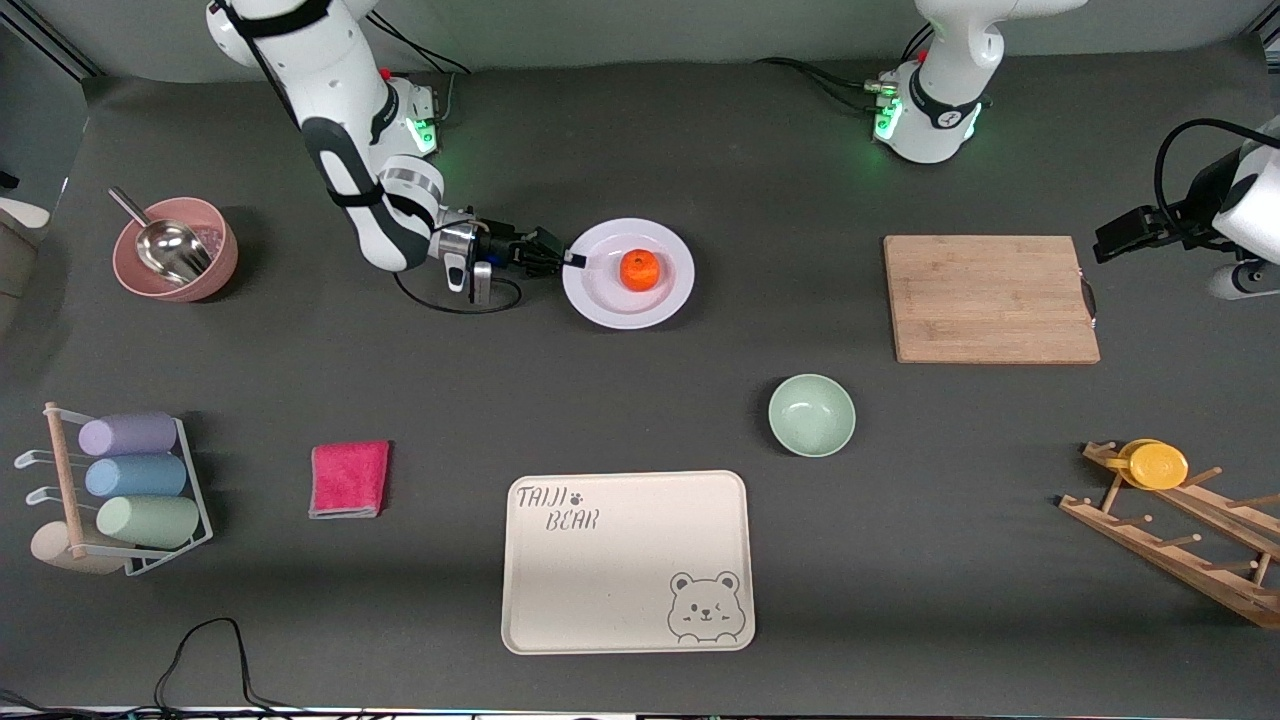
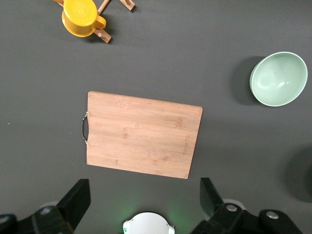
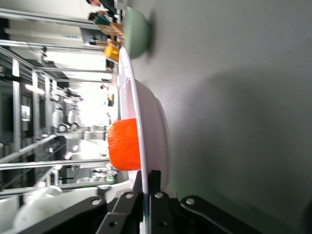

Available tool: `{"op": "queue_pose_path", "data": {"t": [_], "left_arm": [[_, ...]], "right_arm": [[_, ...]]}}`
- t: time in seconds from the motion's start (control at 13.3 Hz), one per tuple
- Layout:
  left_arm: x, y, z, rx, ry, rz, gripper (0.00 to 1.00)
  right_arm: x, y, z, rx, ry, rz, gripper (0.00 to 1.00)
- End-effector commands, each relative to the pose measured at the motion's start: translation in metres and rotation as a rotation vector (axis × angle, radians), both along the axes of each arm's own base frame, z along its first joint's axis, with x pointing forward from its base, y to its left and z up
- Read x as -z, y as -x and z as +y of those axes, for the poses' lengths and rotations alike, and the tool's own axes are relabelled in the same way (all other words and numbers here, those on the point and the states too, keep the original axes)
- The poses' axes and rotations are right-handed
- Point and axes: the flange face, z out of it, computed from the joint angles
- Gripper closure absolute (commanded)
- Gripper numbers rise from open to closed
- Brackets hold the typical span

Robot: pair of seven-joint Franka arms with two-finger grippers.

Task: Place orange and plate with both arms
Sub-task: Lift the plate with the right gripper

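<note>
1. The small round bright-orange fruit (image 1: pixel 639 270) sits at the middle of the round pale lavender-white plate (image 1: pixel 600 300).
2. The plate is held above the dark grey worktop (image 1: pixel 700 180), toward the right arm's end and farther from the front camera than the rectangular cream bear tray (image 1: pixel 626 610).
3. The right hand (image 1: pixel 572 259) lies low and level at the plate's rim, its two fingers clamped together on the rim's edge; the right wrist view shows the rim pinched between the black fingertips (image 3: pixel 155 181), with the fruit just beside them.
4. The left hand (image 1: pixel 1100 245) hangs over the worktop at the left arm's end, beside the rectangular bamboo cutting board (image 1: pixel 990 298); its fingers (image 2: pixel 74 199) stand wide apart and hold nothing, and this arm waits.
5. The mint-green bowl (image 1: pixel 811 415) stands between the board and the tray, nearer to the front camera than the plate.
6. A yellow cup (image 1: pixel 1155 464) sits on a wooden peg rack (image 1: pixel 1180 540) at the left arm's end.
7. A folded pink cloth (image 1: pixel 349 479) lies beside the tray, toward the right arm's end.
8. A pink bowl holding a metal scoop (image 1: pixel 172 250) stands at the right arm's end.
</note>
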Motion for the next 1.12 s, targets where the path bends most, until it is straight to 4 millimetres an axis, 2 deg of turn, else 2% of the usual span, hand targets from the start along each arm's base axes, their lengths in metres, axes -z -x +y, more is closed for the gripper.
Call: {"op": "queue_pose_path", "data": {"t": [0.0,0.15,0.38,0.53,0.67,0.82,1.05], "left_arm": [[0.0,0.001,0.003,-0.02,0.004,0.002,0.0],[-0.002,0.001,0.005,-0.025,0.003,-0.001,0.0],[-0.003,-0.004,0.005,-0.026,0.005,-0.004,0.0],[-0.003,-0.01,0.006,-0.026,0.005,-0.004,0.0],[-0.001,-0.015,0.006,-0.032,0.003,-0.004,0.0],[-0.007,-0.019,0.007,-0.043,-0.002,0.0,0.0],[-0.004,-0.019,0.007,-0.058,-0.006,0.014,0.0]], "right_arm": [[-0.052,0.006,0.003,0.016,-0.079,0.029,1.0],[-0.07,0.005,0.012,0.014,-0.113,0.068,1.0],[-0.073,-0.005,0.008,0.015,-0.11,0.103,1.0],[-0.08,-0.041,-0.005,-0.013,-0.053,0.101,1.0],[-0.094,-0.084,-0.012,-0.033,-0.017,0.129,1.0],[-0.109,-0.138,-0.018,-0.027,-0.012,0.141,1.0],[-0.115,-0.212,-0.015,-0.01,-0.02,0.11,1.0]]}}
